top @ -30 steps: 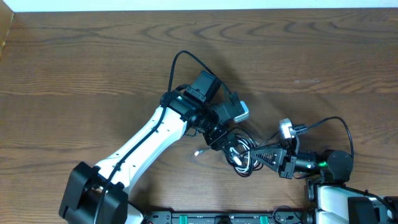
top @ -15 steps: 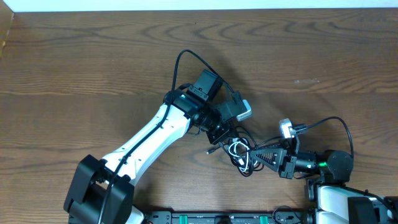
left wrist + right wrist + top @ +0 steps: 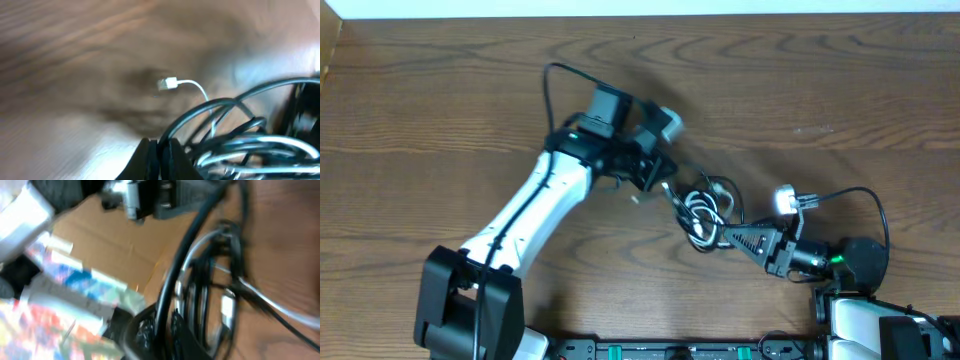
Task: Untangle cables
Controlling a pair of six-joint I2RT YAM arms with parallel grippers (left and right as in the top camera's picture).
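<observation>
Right of frame centre, cables (image 3: 703, 208) lay bundled between left gripper (image 3: 660, 185) and right gripper (image 3: 730, 235), both clamped on black cords; judged mid pull-apart, next needing wider separation.

White left arm (image 3: 535, 205) with black joints, black base (image 3: 465, 310) at lower left, thin black wire (image 3: 548, 85) looped near top. Black, tapered right gripper (image 3: 726, 235); green light (image 3: 837, 261) at lower right.
</observation>
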